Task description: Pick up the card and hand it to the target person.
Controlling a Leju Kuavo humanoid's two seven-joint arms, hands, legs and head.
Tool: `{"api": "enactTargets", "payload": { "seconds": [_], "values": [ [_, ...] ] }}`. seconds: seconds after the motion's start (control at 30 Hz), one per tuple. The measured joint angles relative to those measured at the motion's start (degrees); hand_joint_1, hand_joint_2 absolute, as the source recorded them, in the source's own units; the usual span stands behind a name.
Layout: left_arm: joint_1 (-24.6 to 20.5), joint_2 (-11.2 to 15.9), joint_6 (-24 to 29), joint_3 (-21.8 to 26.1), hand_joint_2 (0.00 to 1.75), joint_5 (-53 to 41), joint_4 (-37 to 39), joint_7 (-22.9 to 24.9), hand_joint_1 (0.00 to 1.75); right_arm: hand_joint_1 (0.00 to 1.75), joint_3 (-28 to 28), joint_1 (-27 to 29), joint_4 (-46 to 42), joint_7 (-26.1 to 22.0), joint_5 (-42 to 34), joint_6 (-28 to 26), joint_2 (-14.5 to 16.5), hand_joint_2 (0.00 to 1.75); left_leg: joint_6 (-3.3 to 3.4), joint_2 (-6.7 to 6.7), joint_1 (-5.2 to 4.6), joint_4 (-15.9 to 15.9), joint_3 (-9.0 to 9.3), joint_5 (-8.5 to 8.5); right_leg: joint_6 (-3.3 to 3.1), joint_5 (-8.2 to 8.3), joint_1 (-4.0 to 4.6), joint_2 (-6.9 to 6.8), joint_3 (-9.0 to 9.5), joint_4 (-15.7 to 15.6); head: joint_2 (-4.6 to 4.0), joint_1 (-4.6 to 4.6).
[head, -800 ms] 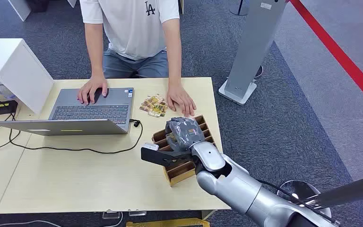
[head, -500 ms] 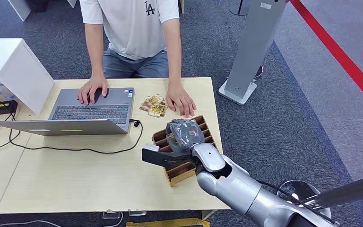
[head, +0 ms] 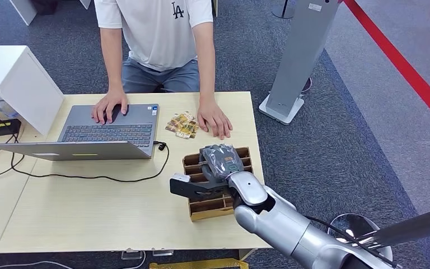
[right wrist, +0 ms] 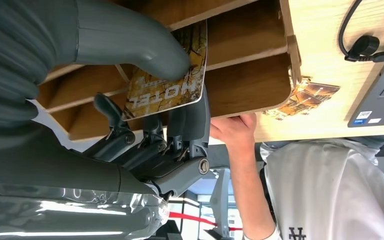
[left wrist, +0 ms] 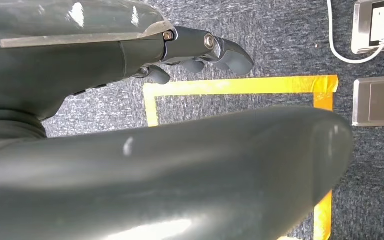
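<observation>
Glossy printed card (right wrist: 167,75), matt wooden slotted rack (head: 215,204), pale wood-look table (head: 89,213), smooth grey plastic robot hand (right wrist: 145,125)

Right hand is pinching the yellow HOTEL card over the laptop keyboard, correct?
Not over the laptop. The right hand pinches the yellow printed HOTEL card over the brown wooden slotted card rack, as the right wrist view shows; the grey open laptop sits apart.

I see card (right wrist: 167,75) in right wrist view: yellow-brown printed face, pale letters along one edge reading "HOTEL", rounded corners. Card pinched between thumb and fingers of my right hand (right wrist: 150,115), held at slotted wooden card holder (right wrist: 250,82), partly inside slot. From head view, right hand (head: 219,162) covers holder (head: 213,207); I can't make out card there.
</observation>
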Motion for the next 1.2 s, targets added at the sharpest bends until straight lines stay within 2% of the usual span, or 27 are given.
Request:
{"api": "enactTargets", "payload": {
  "seconds": [0.47, 0.77, 1.0, 1.2],
  "values": [
    [0.0, 0.0, 0.07, -0.01, 0.0, -0.64, 0.0, -0.9, 0.0, 1.69, -0.08, -0.47, -3.01, 0.14, 0.85, 1.07, -0.15, 1.75, 0.0, 0.0, 0.0, 0.0, 0.0, 0.0, 0.0, 0.0, 0.0, 0.01, 0.0, 0.01, 0.0, -0.01],
    [0.04, 0.0, 0.08, -0.01, 0.0, -0.39, 0.0, -1.01, 0.0, 1.69, -1.51, -5.18, -11.05, 1.14, -1.04, 1.02, -1.48, 1.75, 0.0, 0.01, 0.0, 0.02, 0.01, 0.01, 0.0, 0.01, 0.0, 0.01, 0.0, 0.01, 0.0, -0.01],
    [0.09, 0.0, 0.24, -0.01, 0.0, -0.01, 0.0, -1.29, 0.0, 1.69, -3.2, -6.92, -19.82, 0.33, 0.94, -5.61, -3.06, 1.75, -0.01, 0.01, 0.0, 0.03, 0.01, 0.01, 0.0, 0.01, 0.0, 0.01, -0.01, 0.0, 0.0, 0.01],
    [0.06, -0.21, 0.36, -0.01, 0.0, -0.21, 0.0, -1.48, 0.0, 1.69, -3.8, -4.58, -22.24, -2.71, 6.6, -14.7, -3.56, 1.75, 0.0, 0.0, 0.0, 0.03, 0.0, 0.01, 0.0, 0.01, 0.0, 0.0, 0.01, 0.0, 0.0, -0.01]
  ]
}}
